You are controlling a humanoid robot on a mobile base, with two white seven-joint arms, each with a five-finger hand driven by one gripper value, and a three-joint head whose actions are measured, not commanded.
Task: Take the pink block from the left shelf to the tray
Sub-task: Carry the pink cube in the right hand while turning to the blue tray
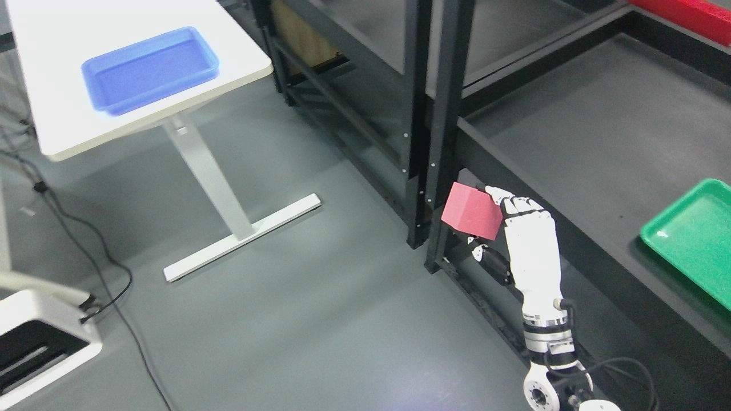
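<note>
The pink block (468, 210) hangs in the air over the grey floor, just in front of the black shelf post (442, 137). My right hand (486, 221) is shut on it, white fingers (514, 204) curled over the block's right side and the thumb beneath. The forearm rises from the bottom edge right of the middle. A blue tray (149, 69) lies on the white table (57, 125) at the upper left, far from the hand. No left arm shows in the picture.
Black shelving (599, 131) fills the right side, with a green tray (694, 237) on its board and a red object (685, 14) at the top right. The table's white leg and foot (240, 240) stand on the floor. Cables (108, 262) trail at the left beside a white base (34, 337).
</note>
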